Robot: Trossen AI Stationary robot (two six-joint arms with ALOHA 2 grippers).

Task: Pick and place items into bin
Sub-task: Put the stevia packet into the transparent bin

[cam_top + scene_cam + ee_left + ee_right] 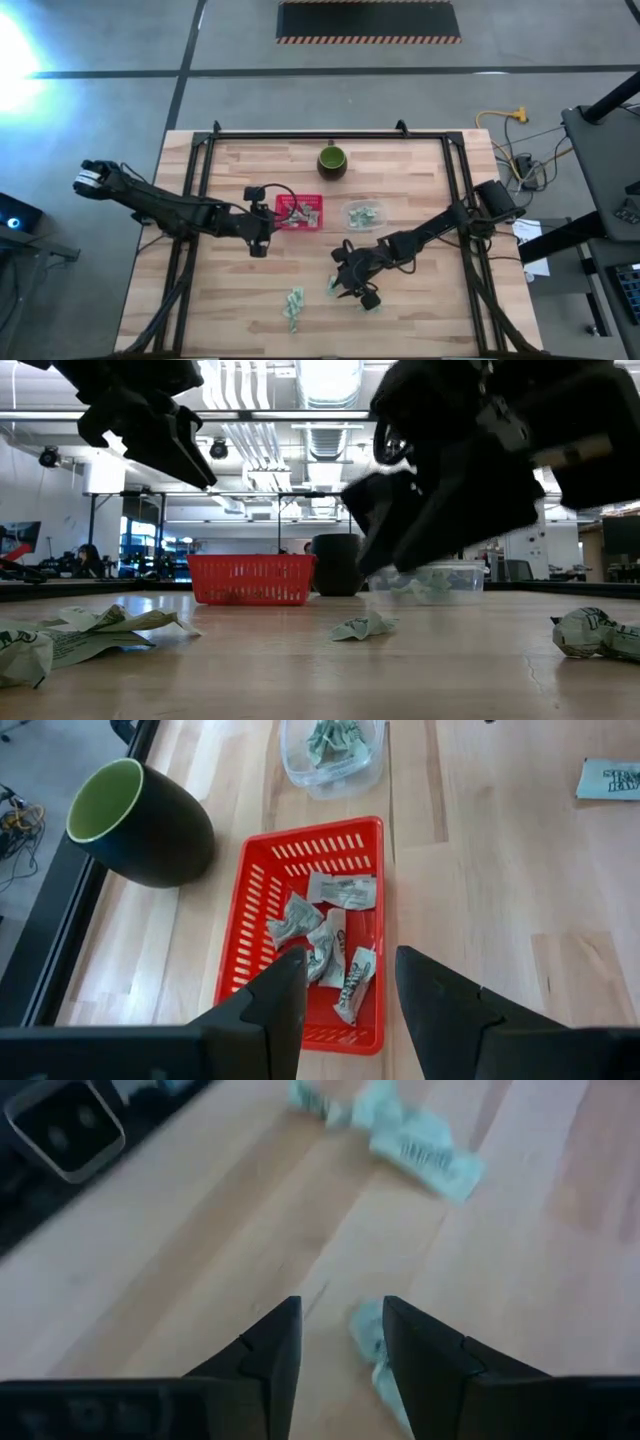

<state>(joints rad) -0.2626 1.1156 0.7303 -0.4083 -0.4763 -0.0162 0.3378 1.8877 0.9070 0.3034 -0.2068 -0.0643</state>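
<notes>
The red basket point(300, 212) point(262, 900) holds several pale green-and-white wrapped pieces point(330, 935). My left gripper point(268, 218) point(350, 960) hovers open over the basket's near end and holds nothing. More pieces lie loose on the wood near the table's near edge point(294, 305) point(60, 640). One small piece point(333, 284) point(368, 1338) point(363, 627) lies flat on the table just below my right gripper point(345, 283) point(342, 1312). That gripper is open and tilted down, and its fingertips stand above the piece with a gap showing in the low view.
A dark green cup point(332, 160) point(140, 820) stands beyond the basket. A clear tub point(365, 215) point(330, 760) with more pieces sits to the basket's right. Another wrapped piece point(595, 632) lies far right near the near edge. A black frame rail point(330, 135) borders the table.
</notes>
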